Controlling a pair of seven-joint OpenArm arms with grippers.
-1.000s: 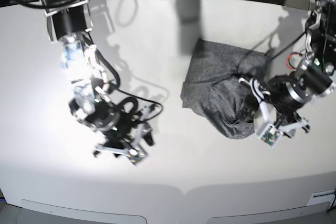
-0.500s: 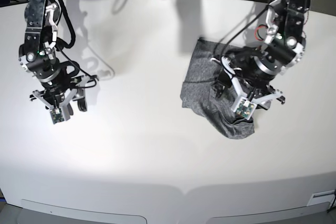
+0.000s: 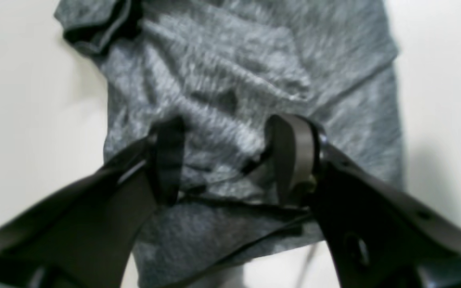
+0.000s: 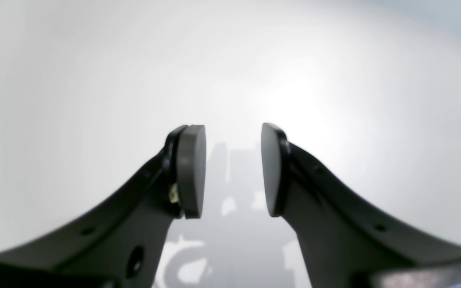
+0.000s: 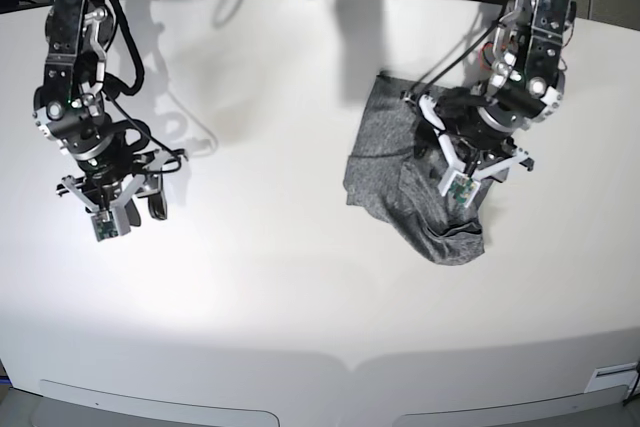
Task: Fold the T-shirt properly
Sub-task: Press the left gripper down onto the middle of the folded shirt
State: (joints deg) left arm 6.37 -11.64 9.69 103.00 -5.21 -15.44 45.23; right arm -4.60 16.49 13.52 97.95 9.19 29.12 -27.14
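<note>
Heather-grey knit, the T-shirt (image 5: 385,172) lies on the white table (image 5: 250,292), off centre towards the side edge on the robot's left; it reaches from near the arms' edge towards the opposite edge. It is an irregular, creased bundle with overlapping layers.

Position relative to jaws: the left gripper (image 3: 227,158) is directly over the cloth, with creased fabric visible beneath and between its fingers. The bulk of the shirt extends beyond the fingertips in the left wrist view, while a smaller, darker layer lies back under the fingers. The left arm is plainly the nearer. The right gripper (image 4: 233,172) is well apart, over bare table towards the opposite side edge; only a scrap of cloth shows at the margin of its view.

Orientation: the bundle's long axis runs from the arms' edge towards the opposite edge, slanting towards the robot's left. Its broader part is nearer the arms; a narrower, rumpled lobe points towards the table corner on the robot's left, away from them. Collar and hem cannot be identified.

Jaws: the left pair stands well spread, nothing pinched; whether the tips touch the cloth cannot be determined. The right pair is parted and empty.

Assessment: folding appears incomplete. The next move likely calls for the left gripper to select a single edge or layer; closing on the middle creases would risk gathering several layers and further distorting the bundle.
</note>
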